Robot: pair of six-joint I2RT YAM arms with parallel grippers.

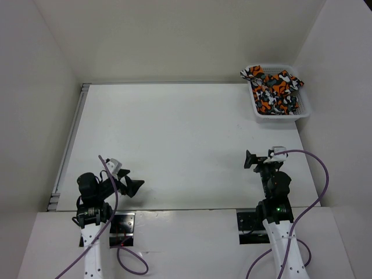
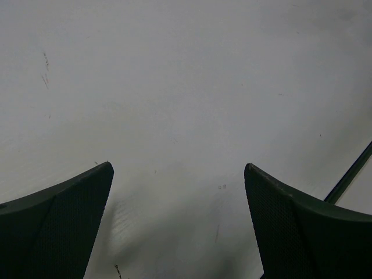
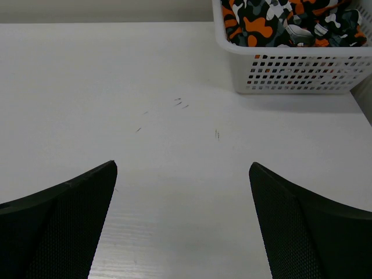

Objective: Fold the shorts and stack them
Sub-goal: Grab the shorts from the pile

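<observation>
My right hand is nearest the lens, its two dark fingers spread wide with nothing between them. My left hand is the same, splayed and empty just above the bare worktop. Both sit low at the near edge, well apart from each other. The shorts are not on the worktop. They lie crumpled in the white basket at the far right corner, heaped to its rim, with a bit of fabric spilling over the far left edge as seen from above. I cannot tell how many pairs are in the heap. By my reading nothing is folded or stacked yet, so the step in hand is the first one: fetching a pair out. The basket stands ahead and slightly right of my right hand, so that hand is the natural one to send. It would have to reach forward, come in above the rim rather than against the mesh wall, and pinch a top fold of cloth. It would then need to lift high enough that the legs clear the rim. After that the pair needs spreading flat on the middle of the worktop, where my left hand can help.
</observation>
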